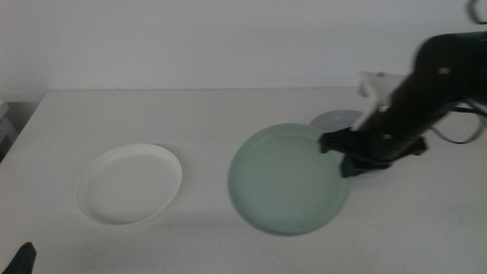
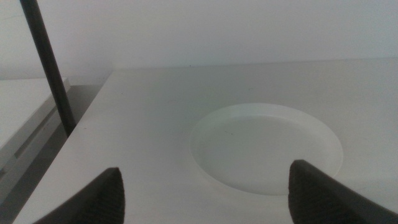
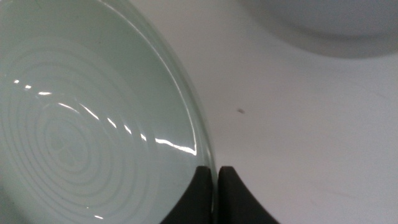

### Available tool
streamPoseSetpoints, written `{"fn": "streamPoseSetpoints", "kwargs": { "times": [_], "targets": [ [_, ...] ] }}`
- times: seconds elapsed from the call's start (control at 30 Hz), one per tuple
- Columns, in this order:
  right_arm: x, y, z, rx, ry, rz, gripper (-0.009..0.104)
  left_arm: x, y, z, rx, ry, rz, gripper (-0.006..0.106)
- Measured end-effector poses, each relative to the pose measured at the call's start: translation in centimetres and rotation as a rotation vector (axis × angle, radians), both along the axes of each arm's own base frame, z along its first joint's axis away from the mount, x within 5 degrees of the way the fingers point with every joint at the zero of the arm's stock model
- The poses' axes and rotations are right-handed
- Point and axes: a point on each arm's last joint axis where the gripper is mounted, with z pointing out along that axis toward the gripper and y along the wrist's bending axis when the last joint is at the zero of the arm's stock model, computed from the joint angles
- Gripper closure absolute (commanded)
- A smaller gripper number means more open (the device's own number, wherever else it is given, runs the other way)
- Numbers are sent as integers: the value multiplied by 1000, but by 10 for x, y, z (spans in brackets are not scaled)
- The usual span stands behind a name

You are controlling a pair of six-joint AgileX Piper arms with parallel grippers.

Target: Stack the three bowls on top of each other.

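Note:
The pale green bowl [image 1: 285, 180] hangs lifted and tilted over the middle of the table. My right gripper [image 1: 329, 144] is shut on its right rim; in the right wrist view the two jaws pinch the rim of the green bowl [image 3: 81, 130]. The grey bowl [image 1: 336, 119] lies behind the right arm, mostly hidden; its edge shows in the right wrist view [image 3: 323, 25]. The white bowl [image 1: 129, 183] lies on the table at the left, and it also shows in the left wrist view [image 2: 267, 149]. My left gripper [image 2: 205, 193] is open and waits near the table's front left, just short of the white bowl.
The white table [image 1: 228, 106] ends at a pale wall behind. A dark pole [image 2: 50, 68] stands beyond the table's left edge in the left wrist view. The left gripper's tip [image 1: 23, 259] shows at the bottom left corner.

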Motion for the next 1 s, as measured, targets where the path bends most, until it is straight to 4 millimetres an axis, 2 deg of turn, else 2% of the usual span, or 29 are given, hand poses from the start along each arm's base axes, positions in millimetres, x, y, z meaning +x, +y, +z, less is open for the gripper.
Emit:
{"fn": "streamPoseSetpoints", "kwargs": {
  "times": [0.13, 0.27, 0.5, 0.73, 0.87, 0.9, 1.0],
  "targets": [
    [15, 22, -17, -5, 39, 27, 96, 0, 0, 0, 0, 0, 0, 12],
    [27, 35, -39, -8, 69, 35, 96, 0, 0, 0, 0, 0, 0, 12],
    [45, 44, -75, -18, 92, 21, 96, 0, 0, 0, 0, 0, 0, 12],
    [51, 45, -90, -28, 89, 17, 94, 0, 0, 0, 0, 0, 0, 12],
    [53, 45, -93, -38, 78, 22, 82, 0, 0, 0, 0, 0, 0, 12],
    [53, 45, -93, -43, 70, 25, 73, 0, 0, 0, 0, 0, 0, 12],
    [54, 44, -93, -46, 63, 27, 56, 0, 0, 0, 0, 0, 0, 12]
  ]
}}
